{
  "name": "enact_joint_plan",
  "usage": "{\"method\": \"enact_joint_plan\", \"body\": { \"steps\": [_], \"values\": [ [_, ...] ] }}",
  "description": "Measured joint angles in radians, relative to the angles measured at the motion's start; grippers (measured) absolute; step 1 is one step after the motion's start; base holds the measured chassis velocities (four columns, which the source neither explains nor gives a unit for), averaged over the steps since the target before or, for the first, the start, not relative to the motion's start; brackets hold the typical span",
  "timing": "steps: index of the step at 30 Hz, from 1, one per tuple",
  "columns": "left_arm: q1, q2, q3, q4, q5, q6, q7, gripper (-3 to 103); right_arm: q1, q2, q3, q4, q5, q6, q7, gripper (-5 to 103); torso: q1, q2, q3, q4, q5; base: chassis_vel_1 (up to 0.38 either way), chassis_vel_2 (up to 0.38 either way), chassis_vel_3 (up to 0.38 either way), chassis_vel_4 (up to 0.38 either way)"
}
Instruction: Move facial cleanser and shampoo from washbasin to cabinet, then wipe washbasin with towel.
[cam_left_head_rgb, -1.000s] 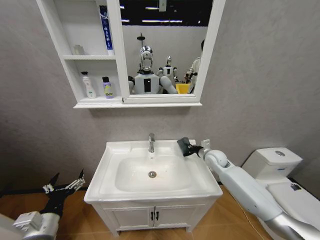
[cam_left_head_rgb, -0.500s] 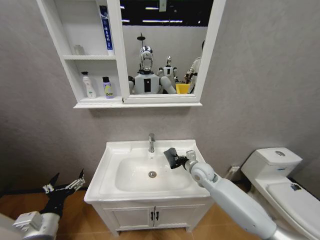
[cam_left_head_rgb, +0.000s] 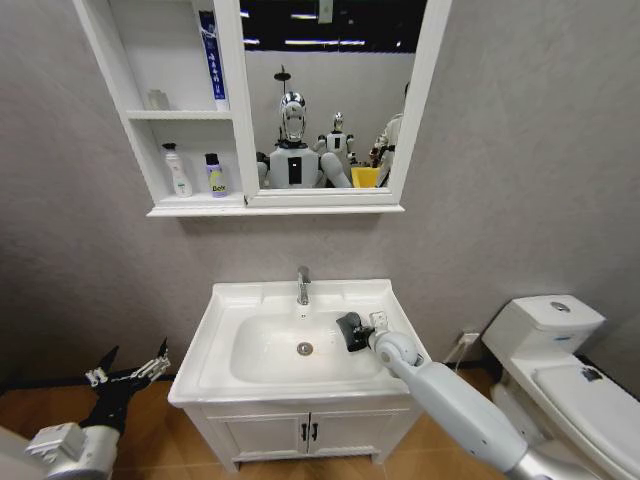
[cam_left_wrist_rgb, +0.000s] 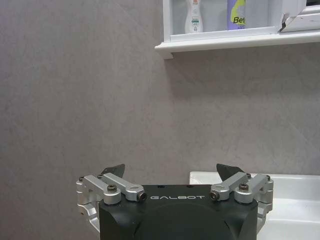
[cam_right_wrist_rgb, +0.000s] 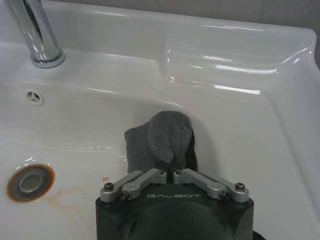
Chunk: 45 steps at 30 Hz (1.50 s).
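Right claw (cam_right_wrist_rgb: 170, 167) clamping towel (cam_right_wrist_rgb: 157, 140) — inside washbasin (cam_left_head_rgb: 225, 300) bowl, left claw (cam_left_wrist_rgb: 170, 172) spread, idle

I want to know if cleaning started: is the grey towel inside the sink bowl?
Yes, the right gripper presses the towel against the washbasin bowl.

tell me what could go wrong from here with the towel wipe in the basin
1. The right tool pinches just one edge of the towel, which is bunched up; it could slip free while dragging over the glossy washbasin.
2. The wipe runs inside the bowl near the tap, so a wide sweep may knock it.
3. The brownish stain by the drain lies away from the cloth and might be missed.

The left tool hangs open beside the vanity.
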Motion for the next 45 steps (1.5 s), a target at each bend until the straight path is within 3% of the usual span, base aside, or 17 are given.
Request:
{"method": "enact_joint_plan", "body": {
  "steps": [15,45],
  "values": [
    [0.000,0.000,0.000,0.000,0.000,0.000,0.000,100,0.010,0.034,-0.024,-0.059,-0.013,0.004,-0.024,1,0.000,0.000,0.000,-0.0001,-0.0001,0.000,0.000,0.000,0.000],
    [0.000,0.000,0.000,0.000,0.000,0.000,0.000,100,0.070,0.212,-0.099,-0.183,-0.045,0.021,-0.091,1,0.000,0.000,0.000,0.0001,0.0000,0.000,0.000,0.000,0.000]
  ]
}}
